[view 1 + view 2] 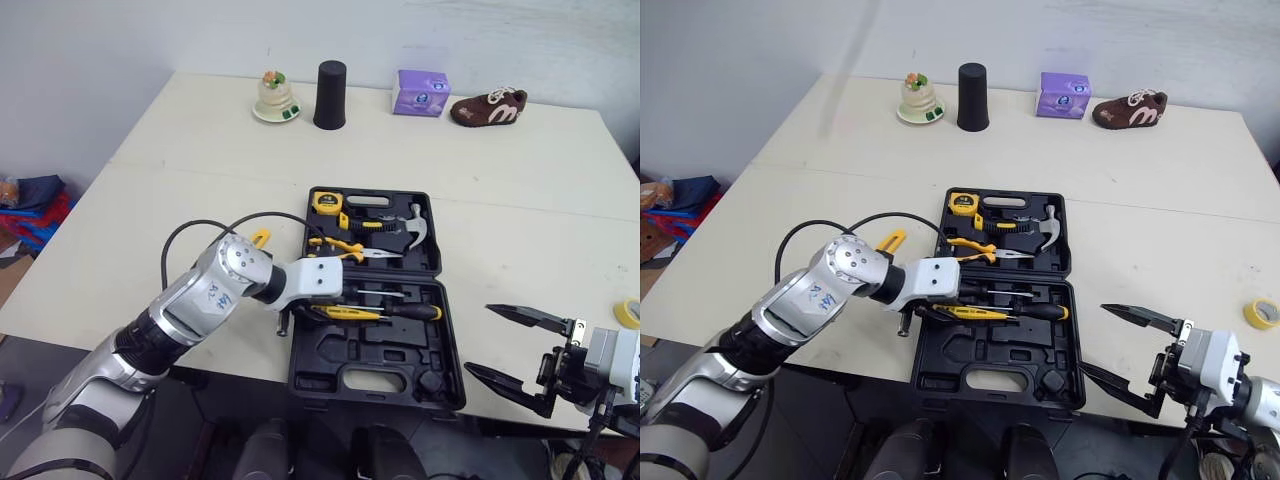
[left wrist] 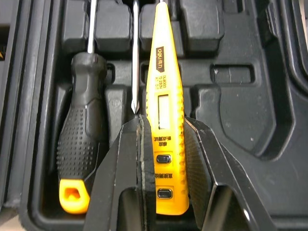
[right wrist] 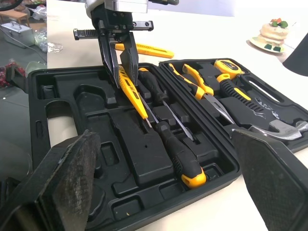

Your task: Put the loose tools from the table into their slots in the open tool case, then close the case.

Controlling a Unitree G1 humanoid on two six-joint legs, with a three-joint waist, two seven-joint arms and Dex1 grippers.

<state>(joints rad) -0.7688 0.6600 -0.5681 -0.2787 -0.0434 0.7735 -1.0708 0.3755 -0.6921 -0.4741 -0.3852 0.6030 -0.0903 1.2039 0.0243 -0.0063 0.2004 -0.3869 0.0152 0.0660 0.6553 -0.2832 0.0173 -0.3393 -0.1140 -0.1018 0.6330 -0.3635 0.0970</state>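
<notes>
Cream table carries tool case, black cup, purple box, shoe, perhaps a tape roll.

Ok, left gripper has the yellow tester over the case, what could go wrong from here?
The tester, pinched at its butt end in the left gripper, lies right alongside a screwdriver shaft. Released here, it may settle on that shaft rather than in a slot and stop the case closing. A yellow tool lies on the table close by the left arm, so pulling back could knock it.

left gripper jaws narrow, right gripper jaws wide apart
</notes>
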